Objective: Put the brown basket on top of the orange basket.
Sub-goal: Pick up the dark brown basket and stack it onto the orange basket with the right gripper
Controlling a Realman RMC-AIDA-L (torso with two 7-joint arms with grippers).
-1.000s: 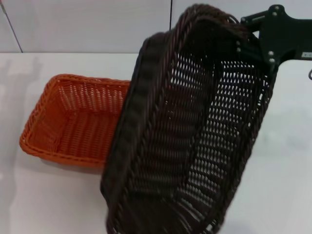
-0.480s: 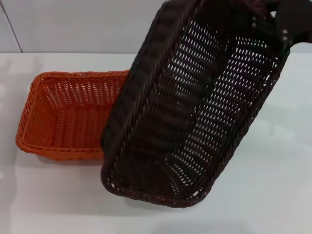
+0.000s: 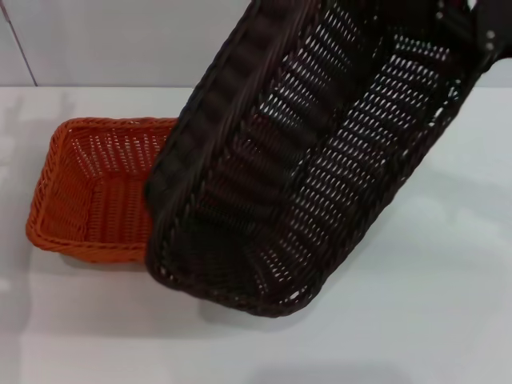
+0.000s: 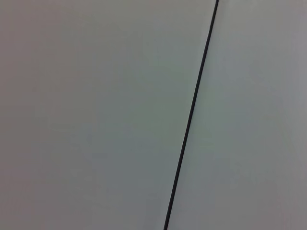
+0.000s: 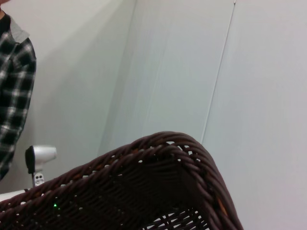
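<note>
Brown basket (image 3: 312, 152): airborne and steeply tilted, filling centre and upper right of the head view, open side facing the camera, low end hanging at lower centre just over the tabletop (image 3: 416, 320).
Orange basket (image 3: 100, 192): upright on the tabletop at left-centre, its right portion covered by the brown basket's low end.
Right gripper (image 3: 484, 28): a dark sliver at the upper right corner, at the brown basket's raised end; presumably clamped on the rim there, though impossible to tell from these views.
Reason for the tilt: likely a one-ended hold, leaving the free end to sag; probably mid-carry toward the orange basket, not yet level for stacking.
Left gripper: not seen; left wrist view only a pale wall (image 4: 96, 115) with a dark seam.
Hidden or cut off: top of the brown basket beyond the frame edge; contact between the two baskets unclear; right wrist view only a braided rim corner, a wall, part of a checked-shirt person (image 5: 14, 91).
</note>
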